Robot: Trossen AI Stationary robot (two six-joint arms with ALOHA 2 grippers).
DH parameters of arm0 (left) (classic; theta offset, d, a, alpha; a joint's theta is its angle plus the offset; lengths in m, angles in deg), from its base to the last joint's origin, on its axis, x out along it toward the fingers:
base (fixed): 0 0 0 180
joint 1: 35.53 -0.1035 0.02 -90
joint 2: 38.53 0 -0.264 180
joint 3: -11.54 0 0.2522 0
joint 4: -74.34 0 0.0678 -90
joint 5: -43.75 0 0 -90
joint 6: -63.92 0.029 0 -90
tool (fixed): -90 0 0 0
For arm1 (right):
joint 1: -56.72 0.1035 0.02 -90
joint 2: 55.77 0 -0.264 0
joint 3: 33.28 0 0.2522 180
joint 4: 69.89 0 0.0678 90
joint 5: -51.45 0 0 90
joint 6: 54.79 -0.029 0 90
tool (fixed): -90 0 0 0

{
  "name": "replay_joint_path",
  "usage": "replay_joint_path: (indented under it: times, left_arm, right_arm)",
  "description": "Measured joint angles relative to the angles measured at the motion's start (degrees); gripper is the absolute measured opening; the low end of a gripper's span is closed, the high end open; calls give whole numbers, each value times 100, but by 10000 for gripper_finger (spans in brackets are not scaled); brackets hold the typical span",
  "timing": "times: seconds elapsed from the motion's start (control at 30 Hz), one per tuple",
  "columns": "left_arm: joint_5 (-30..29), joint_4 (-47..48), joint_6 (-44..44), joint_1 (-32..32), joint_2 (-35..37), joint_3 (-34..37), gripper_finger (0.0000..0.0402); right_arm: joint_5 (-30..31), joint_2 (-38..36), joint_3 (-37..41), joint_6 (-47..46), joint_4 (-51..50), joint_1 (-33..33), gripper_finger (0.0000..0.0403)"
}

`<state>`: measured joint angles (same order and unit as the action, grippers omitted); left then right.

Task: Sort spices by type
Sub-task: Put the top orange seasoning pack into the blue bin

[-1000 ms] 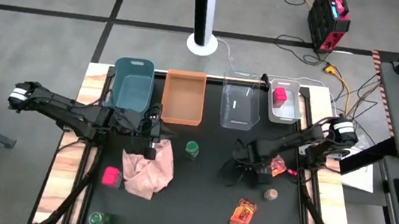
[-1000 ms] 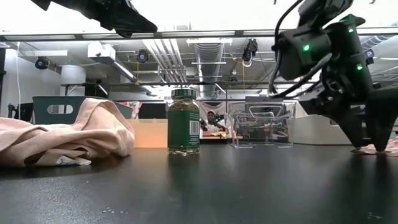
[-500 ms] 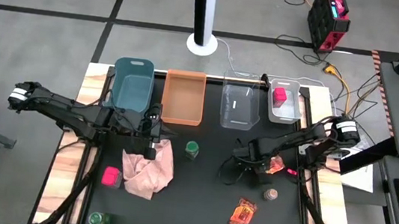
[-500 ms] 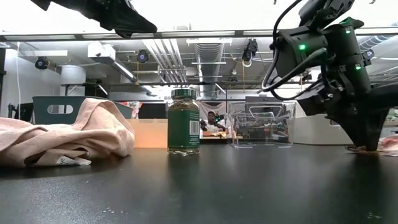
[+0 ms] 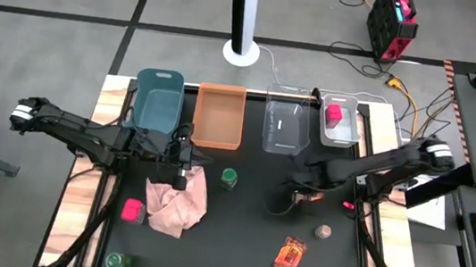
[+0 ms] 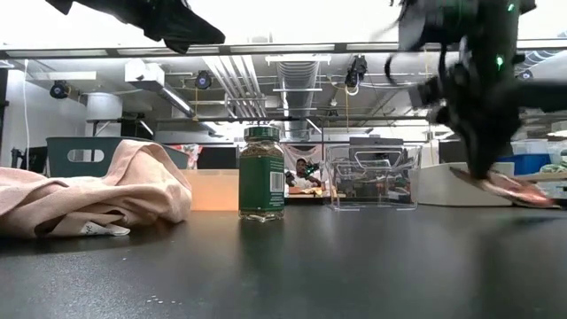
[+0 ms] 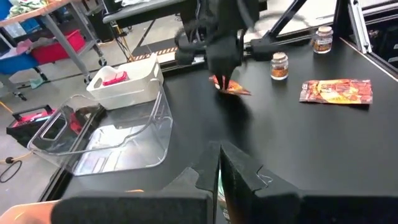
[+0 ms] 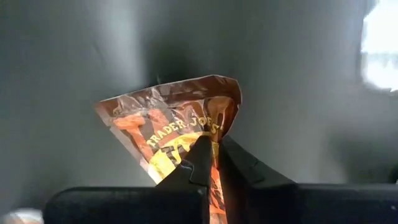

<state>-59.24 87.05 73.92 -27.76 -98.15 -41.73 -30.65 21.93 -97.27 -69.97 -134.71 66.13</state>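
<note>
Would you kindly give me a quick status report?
Right gripper shut on foil packet, lifted off table. Left gripper shut, empty, above pink cloth. Nothing blocking.

Black table top (image 5: pixel 245 233), wood strips down both sides.

Along the far edge: teal bin (image 5: pixel 158 99), orange bin (image 5: pixel 219 115), clear bin (image 5: pixel 286 125), small white bin (image 5: pixel 340 123). Scattered nearer: pink cloth (image 5: pixel 177 201), green-capped jar (image 5: pixel 229 179), red box (image 5: pixel 131 209), another green jar (image 5: pixel 115 262), foil packet (image 5: pixel 290 255), two tiny tan-lidded jars (image 5: pixel 323 231).
</note>
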Motion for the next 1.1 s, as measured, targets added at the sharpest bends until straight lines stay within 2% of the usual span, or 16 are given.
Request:
replay_joint_path:
  times: [0.17, 0.37, 0.5, 0.67, 0.9, 1.1]
  left_arm:
    - [-4, -96, -47, 0, 2, 0, 0]
    - [-8, -390, -155, 0, 2, 0, 0]
    - [-422, -735, -379, 7, 2, 0, 0]
    - [-1234, -988, -660, 0, 2, 0, 0]
    - [-1261, -1139, -673, 12, -15, 0, 0]
    - [-1252, -1638, -606, 230, -486, 10, 0]
  right_arm:
    - [666, -804, 0, -142, 921, 390, 9]
    - [1667, -1095, 182, 602, 2517, 896, 9]
    - [2067, -932, 448, 1305, 3776, 1018, 9]
    - [2122, -621, 939, 2273, 6030, 1020, 9]
    - [2126, -24, 1647, 2847, 8763, 1020, 9]
    - [2403, 550, 1955, 2980, 10229, 1022, 9]
